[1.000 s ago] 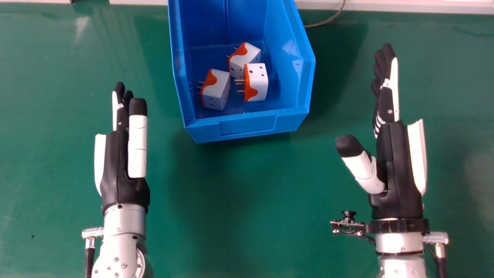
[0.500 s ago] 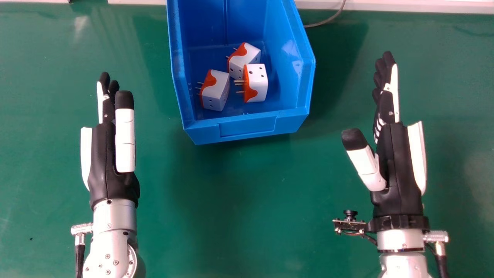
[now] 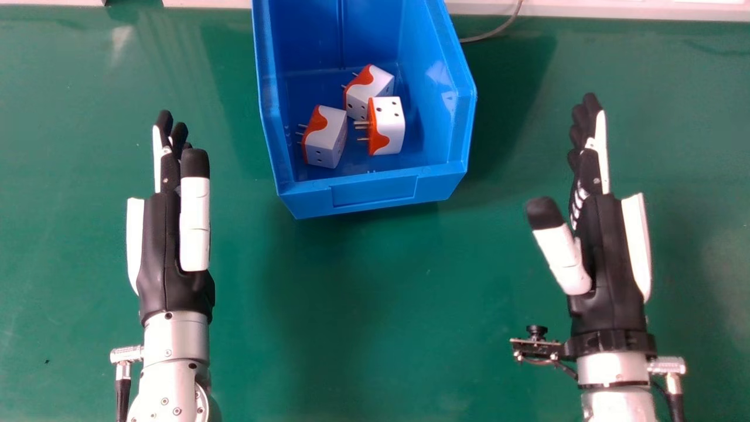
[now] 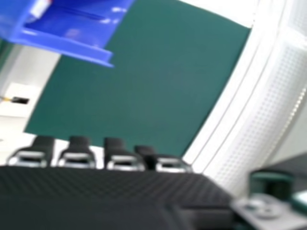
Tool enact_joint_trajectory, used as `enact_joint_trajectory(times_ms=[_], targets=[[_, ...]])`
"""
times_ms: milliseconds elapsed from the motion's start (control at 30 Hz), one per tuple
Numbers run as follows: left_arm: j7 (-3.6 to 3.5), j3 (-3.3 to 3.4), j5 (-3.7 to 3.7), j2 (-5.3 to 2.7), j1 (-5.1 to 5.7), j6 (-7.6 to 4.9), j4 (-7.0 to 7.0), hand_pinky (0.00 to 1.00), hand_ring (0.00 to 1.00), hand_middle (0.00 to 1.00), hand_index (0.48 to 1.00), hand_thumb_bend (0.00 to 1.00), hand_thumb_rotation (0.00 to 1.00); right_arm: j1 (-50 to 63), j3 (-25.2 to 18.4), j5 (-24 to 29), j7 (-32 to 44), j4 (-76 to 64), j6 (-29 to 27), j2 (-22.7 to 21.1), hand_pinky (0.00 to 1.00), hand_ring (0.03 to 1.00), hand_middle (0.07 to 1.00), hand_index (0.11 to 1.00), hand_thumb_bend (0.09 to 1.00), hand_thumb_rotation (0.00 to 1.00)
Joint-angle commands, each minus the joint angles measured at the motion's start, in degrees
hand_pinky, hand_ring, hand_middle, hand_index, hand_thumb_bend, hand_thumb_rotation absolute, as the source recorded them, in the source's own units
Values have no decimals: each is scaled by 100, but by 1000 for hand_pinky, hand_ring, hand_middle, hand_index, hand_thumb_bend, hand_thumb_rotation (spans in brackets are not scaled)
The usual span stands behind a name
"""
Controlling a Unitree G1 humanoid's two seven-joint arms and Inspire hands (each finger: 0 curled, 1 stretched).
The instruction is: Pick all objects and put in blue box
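In the head view my left hand is open over the mat, left of the blue box. On the box's other side my right hand is open too, its thumb spread toward the middle. Neither holds anything. Three white and orange plug adapters lie inside the box: one at the left, one at the right and one behind them. From the right hand view, my right hand stretches straight fingers along the bottom edge, with part of the blue box beyond.
A green mat covers the work surface around the box. Behind the box's right side a thin grey cable runs to the pale strip along the far edge.
My left hand has moved left overall, then slightly back right and nearer over the last half second. My right hand has drawn a little nearer. The adapters have stayed in the box.
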Motion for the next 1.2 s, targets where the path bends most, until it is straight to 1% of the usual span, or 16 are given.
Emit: enact_joint_trajectory(times_ms=[0,67,167,267,333,367,433,533,633,700,767,833,900,1000,1067,1167], targets=[[-51,18,-7,77,-82,-208,32,1000,1000,999,1000,876,1000,22,-99,102,38,-224,83,35,998,1000,1000,1000,851,1000],[-55,29,-7,84,-113,-301,117,1000,1000,999,1000,876,1000,45,-123,150,72,-272,172,61,996,1000,1000,1000,846,1000],[-48,47,-11,95,-162,-395,207,1000,1000,1000,1000,876,1000,67,-134,213,142,-358,289,79,994,1000,1000,1000,833,1000],[10,27,60,80,-112,-409,136,1000,1000,1000,1000,872,1000,96,-141,228,224,-390,291,54,992,1000,1000,1000,825,1000],[29,13,72,60,-84,-408,100,1000,999,1000,1000,873,1000,109,-151,233,256,-385,274,54,991,1000,1000,1000,821,1000],[32,10,75,60,-82,-421,103,1000,999,1000,1000,873,1000,117,-153,234,264,-387,276,60,991,1000,1000,1000,821,1000],[8,5,68,74,-87,-461,135,1000,998,1000,1000,876,1000,138,-152,234,280,-395,302,74,990,1000,1000,1000,818,1000],[-34,-9,27,71,-58,-409,82,1000,998,1000,1000,878,1000,173,-137,228,331,-414,349,76,987,1000,1000,1000,817,1000],[-14,-24,26,34,-4,-343,-11,1000,999,1000,1000,883,1000,199,-127,191,369,-447,372,64,985,1000,1000,1000,819,1000],[-25,-34,-7,7,31,-312,-65,1000,999,1000,1000,881,1000,217,-125,193,385,-466,385,72,986,1000,1000,1000,820,1000],[-11,-34,-12,-16,44,-330,-60,1000,1000,1000,1000,870,1000,230,-126,213,400,-468,389,91,986,1000,1000,1000,829,1000],[24,-31,16,-29,53,-331,-55,1000,1000,1000,1000,866,1000,243,-115,215,423,-487,425,101,988,1000,1000,1000,832,1000],[25,-30,33,-11,59,-304,-60,1000,1000,1000,1000,862,1000,265,-94,203,450,-522,480,111,989,1000,1000,1000,834,1000],[-60,-16,-50,28,50,-266,-49,1000,1000,1000,1000,861,1000,307,-51,224,531,-605,570,109,994,1000,1000,1000,840,1000],[-88,-8,-84,42,55,-251,-53,1000,1000,1000,1000,863,1000,322,-41,215,547,-621,562,117,995,1000,1000,1000,840,1000],[-56,-6,-35,58,59,-258,-55,1000,1000,1000,1000,862,1000,330,-43,136,520,-625,544,123,996,1000,1000,1000,836,1000]])
